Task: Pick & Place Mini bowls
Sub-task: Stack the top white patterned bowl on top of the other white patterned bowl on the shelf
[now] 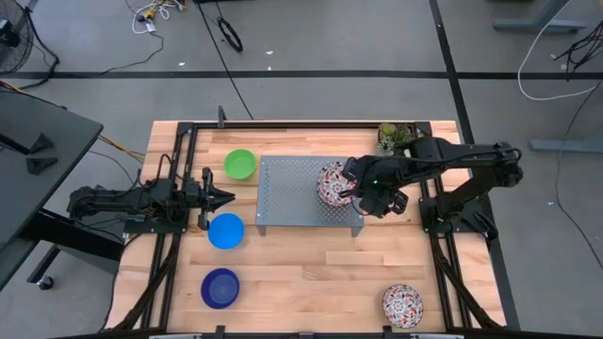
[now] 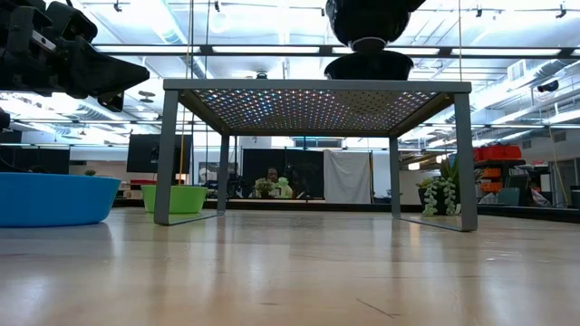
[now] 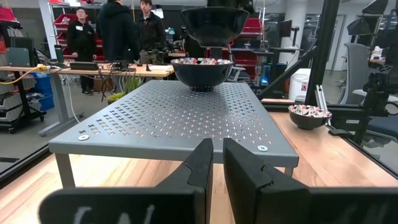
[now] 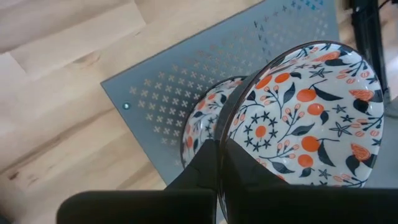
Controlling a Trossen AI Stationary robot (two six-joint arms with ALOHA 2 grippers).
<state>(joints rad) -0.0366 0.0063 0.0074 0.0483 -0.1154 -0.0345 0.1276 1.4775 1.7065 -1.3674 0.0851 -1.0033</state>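
Note:
Two white floral mini bowls are at the right end of the grey perforated stand [image 1: 301, 193]. One [image 3: 202, 71] sits on the stand by its foot. The other [image 3: 214, 22] hangs just above it, and my right gripper [image 4: 219, 163] is shut on it. A third floral bowl [image 1: 402, 304] rests on the table near the front right. The green bowl [image 1: 240, 164], light blue bowl [image 1: 226, 231] and dark blue bowl [image 1: 220, 288] sit on the table left of the stand. My left gripper [image 1: 224, 198] waits at the left, level, slightly open, holding nothing. My right gripper pinches the upper floral bowl's rim [image 4: 219, 138] on the side toward the table's right edge, one finger inside the bowl and one outside. The fingers slant steeply down from the right. The bowl hangs clear, mouth up, over the bowl on the stand [image 4: 202, 127].
A small potted plant [image 1: 394, 137] stands at the far right corner, behind my right arm. The stand's left and middle [image 3: 161, 112] carry nothing. Bare wood lies in front of the stand [image 1: 311, 273]. People stand in the room beyond the table.

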